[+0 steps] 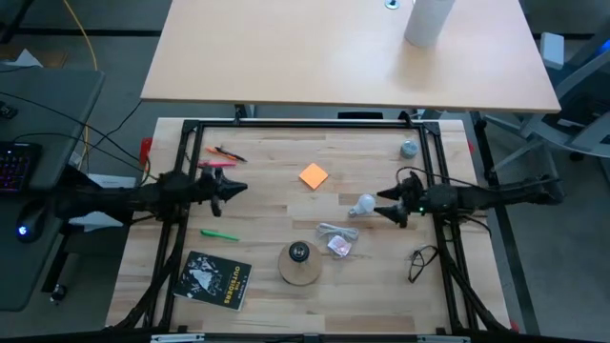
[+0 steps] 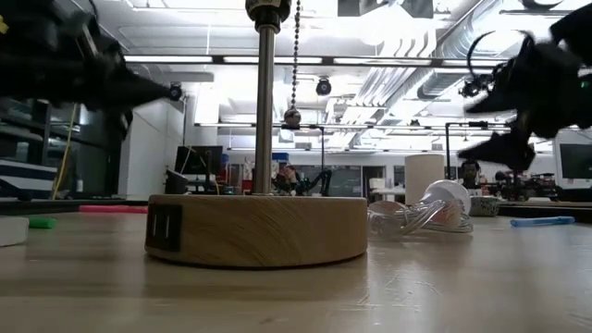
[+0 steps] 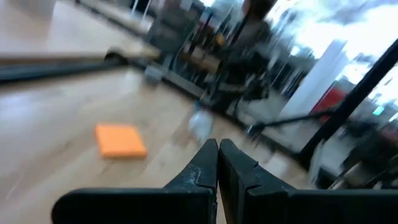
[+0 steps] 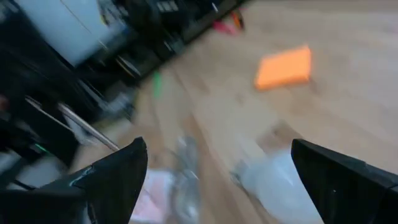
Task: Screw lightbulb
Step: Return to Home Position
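Note:
The small white lightbulb [image 1: 363,204] lies on its side on the wooden table, right of centre; it also shows in the low view [image 2: 448,199] and blurred in the right wrist view [image 4: 277,180]. The tan wooden disc with a black socket [image 1: 299,262] stands near the front; in the low view [image 2: 257,228] a metal rod rises from it. My right gripper [image 1: 385,204] is open, just right of the bulb and above the table, its fingers pointing at the bulb. My left gripper [image 1: 240,187] is shut and empty at the table's left, above the surface.
An orange square note [image 1: 313,175] lies left of and beyond the bulb. A see-through packet [image 1: 338,242] lies near the disc. A dark booklet [image 1: 217,279], a green pen [image 1: 219,233], red and orange pens [image 1: 225,156] lie left. A pair of dark-framed eyeglasses lies right.

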Available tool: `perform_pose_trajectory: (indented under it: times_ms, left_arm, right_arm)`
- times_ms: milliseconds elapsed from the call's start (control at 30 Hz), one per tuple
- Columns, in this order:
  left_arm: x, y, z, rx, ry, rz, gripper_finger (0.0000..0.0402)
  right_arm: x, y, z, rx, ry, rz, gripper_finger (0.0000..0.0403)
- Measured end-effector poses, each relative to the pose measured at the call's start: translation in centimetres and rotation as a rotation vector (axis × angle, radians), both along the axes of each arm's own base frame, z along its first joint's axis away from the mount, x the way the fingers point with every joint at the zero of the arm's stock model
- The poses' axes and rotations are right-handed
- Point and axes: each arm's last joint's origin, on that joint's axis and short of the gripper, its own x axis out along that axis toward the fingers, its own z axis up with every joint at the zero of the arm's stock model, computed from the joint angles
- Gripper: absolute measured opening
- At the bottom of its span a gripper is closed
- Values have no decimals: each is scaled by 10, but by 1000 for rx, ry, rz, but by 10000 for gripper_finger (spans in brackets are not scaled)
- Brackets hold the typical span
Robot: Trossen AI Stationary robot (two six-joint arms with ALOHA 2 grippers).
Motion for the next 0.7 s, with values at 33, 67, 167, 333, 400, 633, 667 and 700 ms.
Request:
perform_pose_trajectory:
  times_ms: [33,67,167,333,400,633,667,700]
  left_arm:
    - [-3,0,4,4,-40,0,1]
    - [-6,-1,8,9,-81,-1,1]
    - [-13,-2,16,20,-172,-1,1]
    - [-23,-3,21,28,-244,-2,1]
    - [-22,-3,18,25,-217,1,1]
    - [-20,-6,2,5,-50,-42,1]
    - [-20,-6,2,4,-51,-56,1]
    - [-20,-7,2,4,-51,-63,1]
  right_arm:
    - [-2,0,4,4,-40,0,387]
    - [-3,0,7,8,-78,0,387]
    - [-9,-1,17,20,-185,0,387]
    - [-18,-2,29,36,-339,0,387]
    - [-18,-2,32,39,-370,-1,387]
    - [-18,-2,32,39,-369,-2,387]
    - [-17,-2,31,37,-357,-3,387]
    - [-17,-2,30,36,-345,-3,387]
